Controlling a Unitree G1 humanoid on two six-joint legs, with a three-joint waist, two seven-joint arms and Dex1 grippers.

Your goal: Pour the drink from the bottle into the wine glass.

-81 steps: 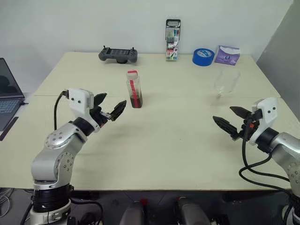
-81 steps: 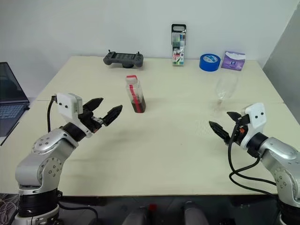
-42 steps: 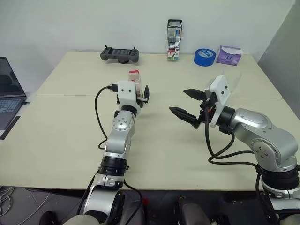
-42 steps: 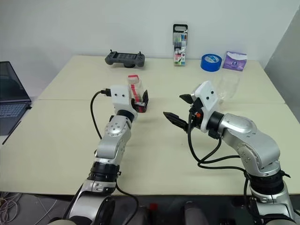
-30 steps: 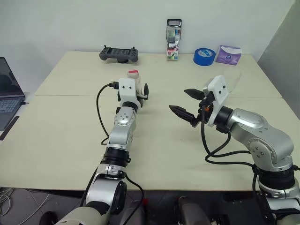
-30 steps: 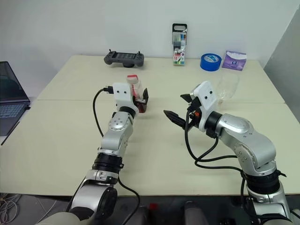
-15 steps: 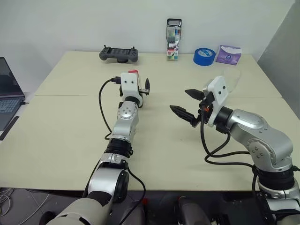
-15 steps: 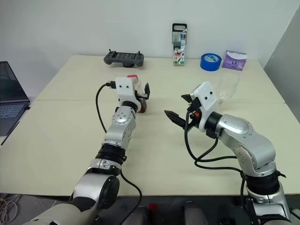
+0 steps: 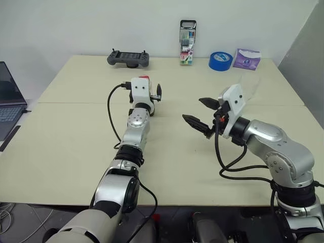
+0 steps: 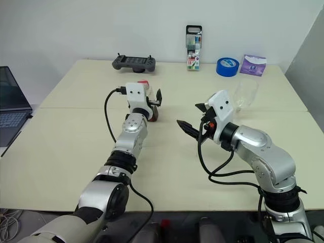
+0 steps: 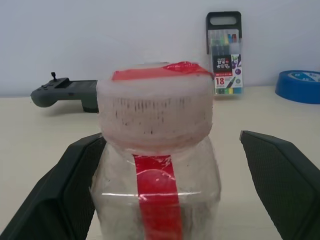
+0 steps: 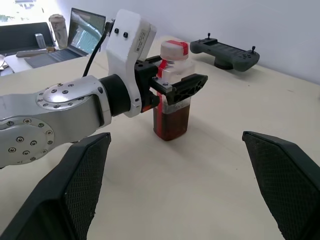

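The pale bench point(image 9: 76, 147) is carrying everything, its two boards meeting along a seam. The left arm is stretching far forward across it, and the left gripper point(image 12: 167, 82) is sitting around the bottle point(image 12: 172, 107), jaws standing apart, one on each side of the bottle, just below the cap; whether they are touching the plastic cannot be told. The right gripper point(image 9: 200, 112) is hanging above the middle of the bench, jaws spread wide and holding nothing, pointing toward the bottle.

The bottle is standing upright near the seam, the drink point(image 12: 171, 120) filling its lower part. The wine glass point(image 10: 244, 94) is standing to the right behind the right gripper's white housing. Along the far edge are lying a game controller point(image 9: 127, 58), a marker pack point(image 9: 186, 43), a blue tape roll point(image 9: 220, 61) and a purple packet point(image 9: 245, 58).
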